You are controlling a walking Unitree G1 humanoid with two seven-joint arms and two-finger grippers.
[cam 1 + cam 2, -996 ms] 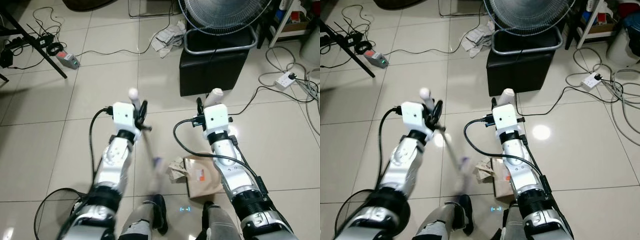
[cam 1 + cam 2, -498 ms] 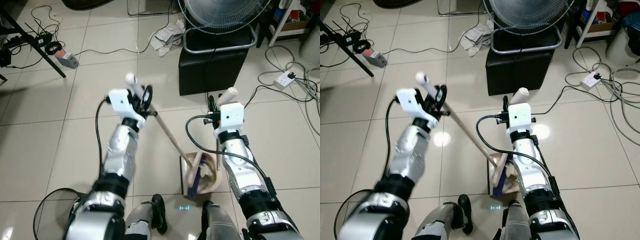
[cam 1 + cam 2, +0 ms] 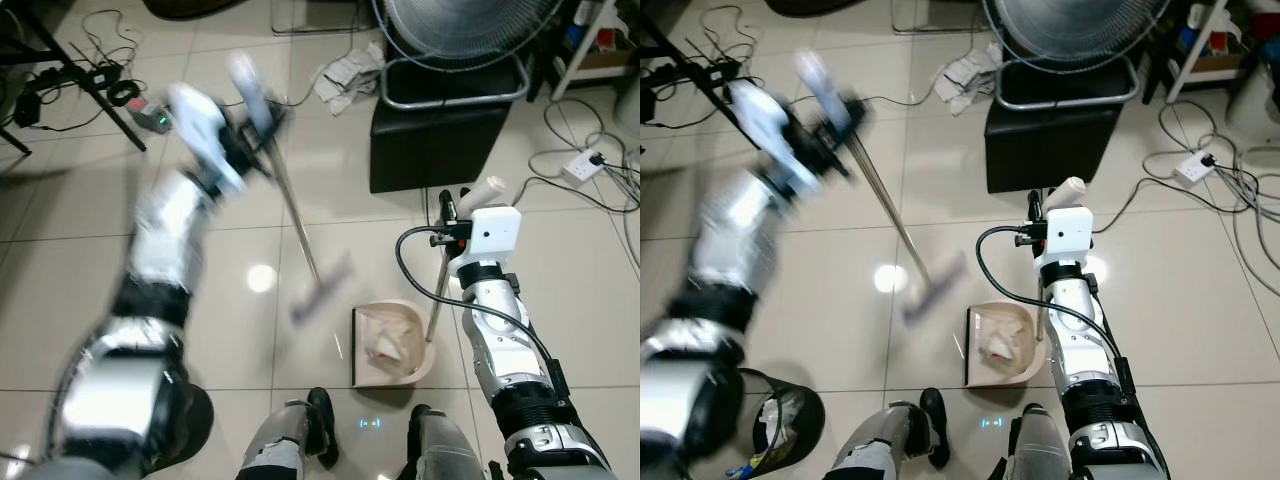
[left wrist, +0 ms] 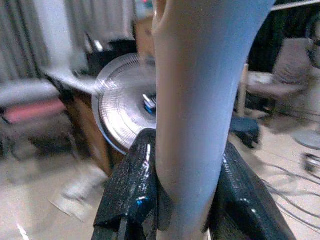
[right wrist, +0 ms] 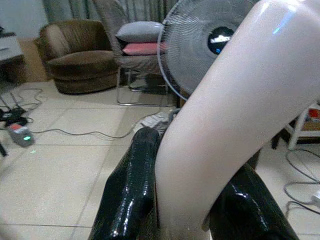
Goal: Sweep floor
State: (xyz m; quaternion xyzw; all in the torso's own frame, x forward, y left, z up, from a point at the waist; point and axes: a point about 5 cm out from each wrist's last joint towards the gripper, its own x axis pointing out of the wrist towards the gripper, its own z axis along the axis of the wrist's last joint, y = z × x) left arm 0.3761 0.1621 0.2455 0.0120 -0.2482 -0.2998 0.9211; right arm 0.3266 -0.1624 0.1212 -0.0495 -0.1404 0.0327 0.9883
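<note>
**Dustpan's got paper in it, broom up in the air**

Dustpan (image 3: 392, 345) sits on the tile floor (image 3: 80, 290) w/ crumpled paper (image 3: 390, 340) inside, right by the robot's feet. Right gripper (image 3: 447, 215) is clamped on the dustpan handle (image 3: 438, 290), which stands upright. Left gripper (image 3: 255, 135) is clamped on the broom (image 3: 300, 235), arm raised, brush end just left of the pan. Left arm's super blurry tbh. Bin (image 3: 780, 425) at the bottom edge is cut off, some scraps inside.
</note>
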